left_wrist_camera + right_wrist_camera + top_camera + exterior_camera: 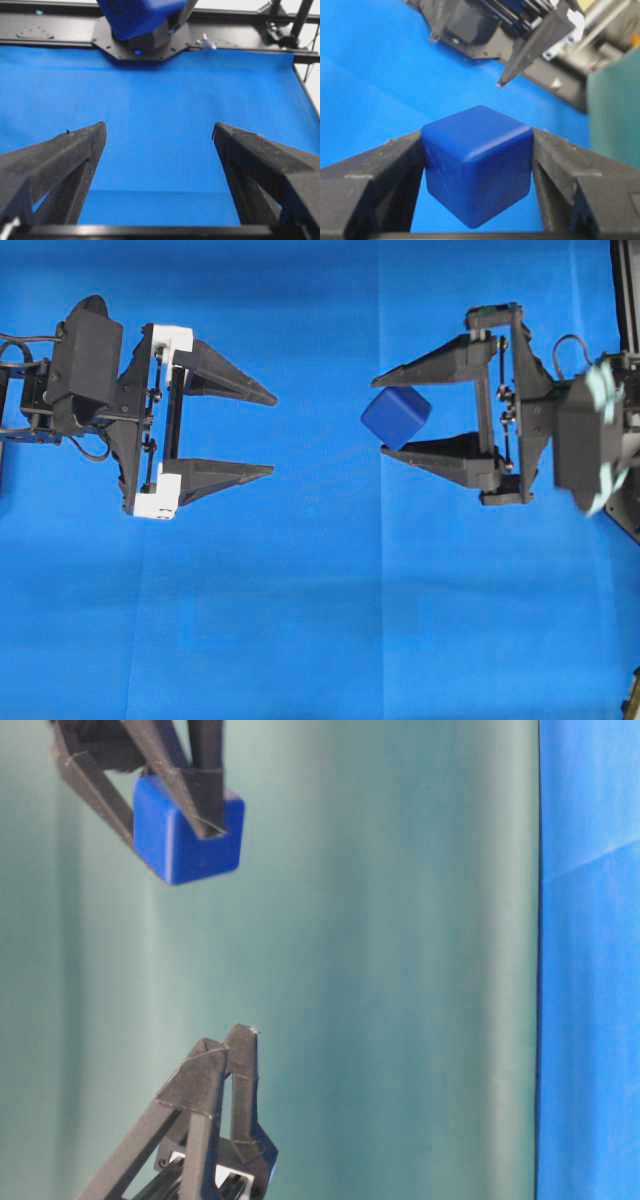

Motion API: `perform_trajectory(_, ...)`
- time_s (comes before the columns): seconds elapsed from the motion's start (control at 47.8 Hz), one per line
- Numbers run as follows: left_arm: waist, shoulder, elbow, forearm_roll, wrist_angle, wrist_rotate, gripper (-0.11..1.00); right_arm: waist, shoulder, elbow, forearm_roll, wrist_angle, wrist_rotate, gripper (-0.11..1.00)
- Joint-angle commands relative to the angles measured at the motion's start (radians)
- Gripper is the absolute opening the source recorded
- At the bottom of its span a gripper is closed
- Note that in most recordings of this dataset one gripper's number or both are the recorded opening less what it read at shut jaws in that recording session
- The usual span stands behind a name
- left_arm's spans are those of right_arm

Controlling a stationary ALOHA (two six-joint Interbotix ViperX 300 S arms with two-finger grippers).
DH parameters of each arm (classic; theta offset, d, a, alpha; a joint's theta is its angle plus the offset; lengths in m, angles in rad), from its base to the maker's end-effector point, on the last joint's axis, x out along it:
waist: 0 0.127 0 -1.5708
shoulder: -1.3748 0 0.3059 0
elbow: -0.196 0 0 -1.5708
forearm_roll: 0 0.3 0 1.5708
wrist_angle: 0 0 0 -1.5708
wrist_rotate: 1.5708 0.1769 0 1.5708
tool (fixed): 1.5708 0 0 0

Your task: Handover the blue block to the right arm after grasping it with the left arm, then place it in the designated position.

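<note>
The blue block (pixel 396 417) hangs above the cloth, pinched between the fingers of my right gripper (pixel 380 416), which is shut on it. In the right wrist view the block (pixel 477 162) sits corner-down, with both fingers pressing its sides. The left gripper (pixel 273 435), the one with white brackets, stands wide open and empty to the left of the block, tips pointing at it across a clear gap. Between its spread fingers, the left wrist view shows only cloth around the left gripper (pixel 159 130), and the block (pixel 140 15) sits at the top edge. The table-level view shows the block (pixel 188 838) held high.
Bright blue cloth (pixel 320 620) covers the table. A black frame rail (pixel 50 30) and the right arm's base plate (pixel 145 45) run along the far edge in the left wrist view. A teal backdrop (pixel 400 960) fills the table-level view.
</note>
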Motion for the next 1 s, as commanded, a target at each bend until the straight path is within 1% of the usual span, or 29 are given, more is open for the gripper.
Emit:
perform_trajectory(0.0, 0.0, -0.014, -0.015, 0.002, -0.006, -0.002, 0.92, 0.005, -0.018, -0.017, 0.009, 0.017, 0.087, 0.47)
perform_trajectory(0.021, 0.002, -0.014, -0.015, 0.002, -0.006, -0.002, 0.92, 0.005, -0.018, -0.017, 0.009, 0.028, 0.127, 0.47)
perform_trajectory(0.167, 0.002, -0.012, -0.018, 0.002, -0.005, -0.002, 0.92, 0.005, -0.017, -0.021, 0.011, 0.078, 0.285, 0.47)
perform_trajectory(0.23, 0.002, -0.011, -0.018, 0.002, -0.005, -0.002, 0.92, 0.005, -0.018, -0.023, 0.009, 0.094, 0.334, 0.47)
perform_trajectory(0.272, 0.002, -0.012, -0.018, 0.002, -0.005, -0.002, 0.92, 0.005, -0.018, -0.023, 0.009, 0.103, 0.356, 0.47)
perform_trajectory(0.982, 0.002, -0.011, -0.021, 0.002, -0.006, -0.002, 0.92, 0.005, -0.018, -0.028, 0.008, 0.109, 0.362, 0.47)
